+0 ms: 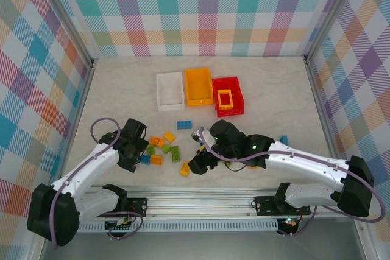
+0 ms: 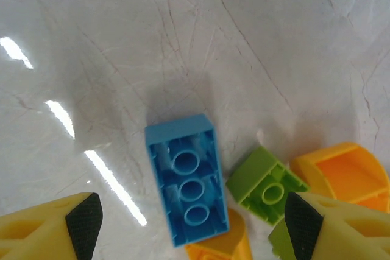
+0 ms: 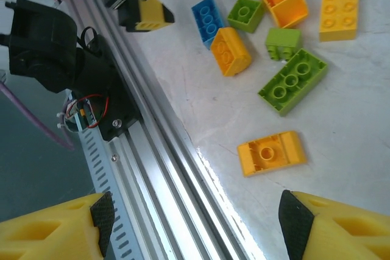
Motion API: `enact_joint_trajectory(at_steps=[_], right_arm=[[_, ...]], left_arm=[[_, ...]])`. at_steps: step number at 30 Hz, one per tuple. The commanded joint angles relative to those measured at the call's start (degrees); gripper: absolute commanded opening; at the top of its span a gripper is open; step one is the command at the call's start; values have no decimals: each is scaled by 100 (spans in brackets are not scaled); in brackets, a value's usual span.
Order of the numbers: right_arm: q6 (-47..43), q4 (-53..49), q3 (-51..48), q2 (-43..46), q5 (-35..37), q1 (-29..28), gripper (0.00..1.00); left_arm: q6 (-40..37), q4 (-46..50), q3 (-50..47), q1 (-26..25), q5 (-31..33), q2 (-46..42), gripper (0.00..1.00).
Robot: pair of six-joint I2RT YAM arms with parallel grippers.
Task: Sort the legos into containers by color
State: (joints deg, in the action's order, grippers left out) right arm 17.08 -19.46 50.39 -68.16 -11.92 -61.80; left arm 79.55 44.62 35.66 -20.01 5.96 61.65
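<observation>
I start with the table (image 1: 122, 89): the three containers sit in a row at the far middle, white bin (image 1: 170, 91), orange bin (image 1: 198, 86) and red bin (image 1: 228, 95), side by side, which I take as a way to keep any drop a short reach. The red one holds an open yellow frame (image 1: 225, 100), so I judge yellow-orange pieces belong there; the other two look bare.

Both arms are bent low over the legos (image 1: 163, 148), which lie loose between the front edge and the bins.

The left gripper (image 2: 192, 226) hangs with its jaws apart, nothing clamped. A blue brick (image 2: 186, 178) lies hollow side up just ahead of the gap, lined up lengthwise. That reads to me as an approach for pinching its long sides. A green brick (image 2: 265, 187) sits close by the right finger and could get nudged.

The right gripper (image 3: 198, 223) is spread wide too and empty, over the table. An orange brick (image 3: 271, 152) lies alone just ahead, probably its target.
</observation>
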Motion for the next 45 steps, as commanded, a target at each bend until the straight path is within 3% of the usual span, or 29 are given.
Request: enact_joint_trajectory(at_steps=[1,10,16,18,21,25,29,32,40,45], right_arm=[[-21,265,212,-176,-24,-149,73],[161,310,226,-334,294,-271,72],[238,246,295,-318,540,-271,70],[306,207,291,-208,853,-271,70],[590,266,184,135,1762,-263,70],[939,851,-69,523,2843,-148,73],[1037,1518,-108,560,3261,70,74],[1068,1839,-55,511,3269,266,75],[1238,1592,23,554,3214,486,74],[1465,1443,-302,776,3263,537,74]], left_arm=[[87,-476,-138,237,-263,320,79],[261,-902,-470,287,-466,745,56],[242,-595,-365,287,-77,279,34],[9,-377,-65,287,224,-26,30],[-846,-123,801,283,631,-69,33],[-2197,-33,2209,228,488,953,32],[-3242,-172,3575,127,188,2250,31],[-3829,44,4768,29,331,3421,31],[-4678,661,7538,6,323,6052,31],[-4746,935,8207,10,398,6658,37]])
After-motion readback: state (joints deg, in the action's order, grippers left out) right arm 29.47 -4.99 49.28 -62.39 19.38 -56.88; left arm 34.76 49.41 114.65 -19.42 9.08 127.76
